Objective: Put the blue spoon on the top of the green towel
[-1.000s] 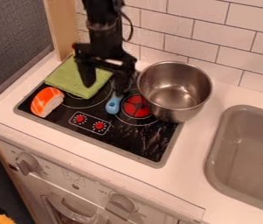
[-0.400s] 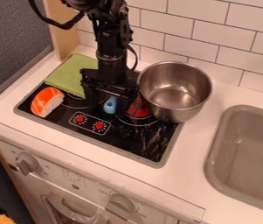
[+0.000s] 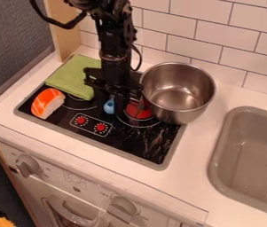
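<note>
Gripper [image 3: 110,109] fingers have drawn inward since the earlier frame. Camera view: both now pinch the blue spoon [image 3: 108,106], its handle showing between them over the stovetop [image 3: 132,142], near the green towel [image 3: 73,77].

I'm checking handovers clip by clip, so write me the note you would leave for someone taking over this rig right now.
Gripper: low over the stove, right at the blue spoon; whether it has hold of it, I cannot tell.
Spoon: over the stove, partly hidden by the gripper, not on the towel.
Green towel: at the stove's back left corner in the camera view.
Done: gripper is at the spoon.
Left: make sure of the grip, lift, carry to the towel, lay it on top, let go.
Mind the metal pot close on the right; it could get bumped.
</note>
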Available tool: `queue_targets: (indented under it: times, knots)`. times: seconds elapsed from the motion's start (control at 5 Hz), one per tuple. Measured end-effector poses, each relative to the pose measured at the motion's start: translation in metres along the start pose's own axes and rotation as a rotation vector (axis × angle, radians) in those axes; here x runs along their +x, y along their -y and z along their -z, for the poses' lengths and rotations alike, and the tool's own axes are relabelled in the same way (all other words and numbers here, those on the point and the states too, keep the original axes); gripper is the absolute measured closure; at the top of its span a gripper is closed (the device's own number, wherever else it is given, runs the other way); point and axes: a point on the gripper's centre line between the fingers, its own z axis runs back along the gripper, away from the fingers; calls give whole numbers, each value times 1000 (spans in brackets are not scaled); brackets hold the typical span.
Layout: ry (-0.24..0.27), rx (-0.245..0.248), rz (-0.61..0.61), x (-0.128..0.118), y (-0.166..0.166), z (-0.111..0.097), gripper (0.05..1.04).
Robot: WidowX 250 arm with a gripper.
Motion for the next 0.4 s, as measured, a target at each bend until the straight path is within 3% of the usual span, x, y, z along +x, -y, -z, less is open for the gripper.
queue_targets:
  times: [0.2,0.4]
  knots:
    - [34,-23,42,6,-8,-12,659]
    - [89,-52,91,20,-46,-30,659]
